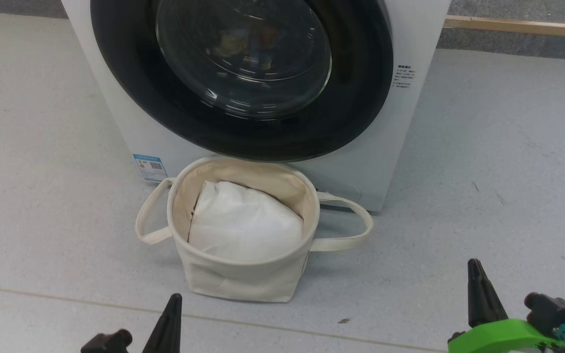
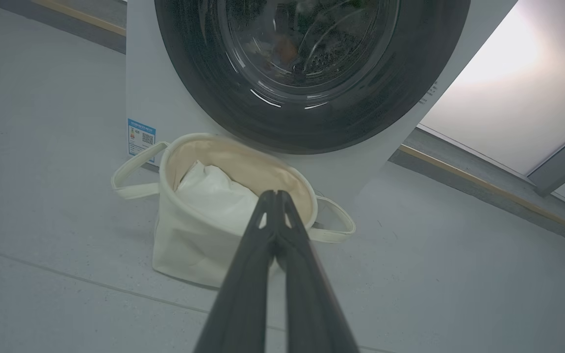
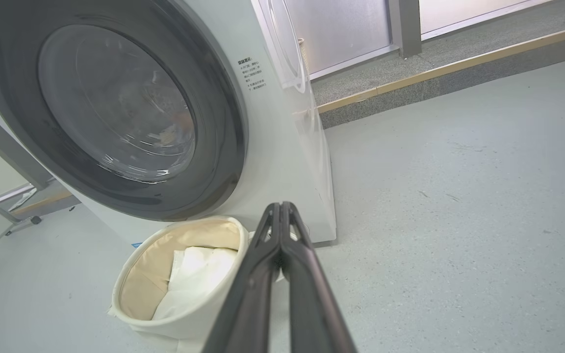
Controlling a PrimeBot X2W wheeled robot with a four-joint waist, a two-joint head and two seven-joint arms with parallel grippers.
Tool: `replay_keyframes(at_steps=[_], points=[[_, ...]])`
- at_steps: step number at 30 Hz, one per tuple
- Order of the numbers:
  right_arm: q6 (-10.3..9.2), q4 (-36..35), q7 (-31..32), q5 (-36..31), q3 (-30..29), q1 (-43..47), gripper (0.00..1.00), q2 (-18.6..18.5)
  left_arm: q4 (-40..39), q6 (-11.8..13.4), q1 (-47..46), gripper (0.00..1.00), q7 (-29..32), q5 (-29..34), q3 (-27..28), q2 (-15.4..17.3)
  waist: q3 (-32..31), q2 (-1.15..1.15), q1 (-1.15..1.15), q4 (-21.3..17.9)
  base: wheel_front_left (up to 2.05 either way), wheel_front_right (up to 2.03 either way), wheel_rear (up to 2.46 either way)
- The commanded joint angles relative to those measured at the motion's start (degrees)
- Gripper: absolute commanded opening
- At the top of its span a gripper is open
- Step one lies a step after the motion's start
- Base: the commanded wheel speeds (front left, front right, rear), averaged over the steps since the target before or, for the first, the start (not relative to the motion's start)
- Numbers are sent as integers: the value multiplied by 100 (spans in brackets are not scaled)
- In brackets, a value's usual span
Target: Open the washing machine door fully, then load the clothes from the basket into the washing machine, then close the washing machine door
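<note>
The washing machine (image 1: 115, 113) stands in front of me with its door (image 1: 361, 98) closed flat against the front. Dim brown and orange patches of the clothes (image 1: 243, 41) show behind the glass. The cream basket (image 1: 243, 279) sits on the floor right under the door and holds a plain white padded bag (image 1: 243, 220). My left gripper (image 1: 172, 304) is shut and empty, near the basket's front left; its fingertips meet in the left wrist view (image 2: 275, 196). My right gripper (image 1: 476, 274), also shut and empty, hangs to the basket's right, with its tips together in the right wrist view (image 3: 280, 208).
A blue label sticker (image 1: 149, 167) sits on the machine's lower left corner. The basket's loop handles (image 1: 356, 230) stick out to both sides. A raised kerb with a wood-coloured edge (image 1: 518, 27) runs behind the machine. Grey floor spreads on either side.
</note>
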Motion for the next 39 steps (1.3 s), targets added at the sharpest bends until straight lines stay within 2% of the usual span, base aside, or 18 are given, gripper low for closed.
replay_keyframes(at_steps=[1, 39], points=[[0, -169, 41, 145, -17, -226, 0, -51, -219, -39, -234, 0, 47, -125, 97, 10, 0, 0, -1, 0, 0, 0, 0], [0, -132, 615, 2567, -163, -405, 0, -128, -339, -159, -404, 0, 687, -2529, 508, 36, -14, 0, -2, -13, 0, 0, 0]])
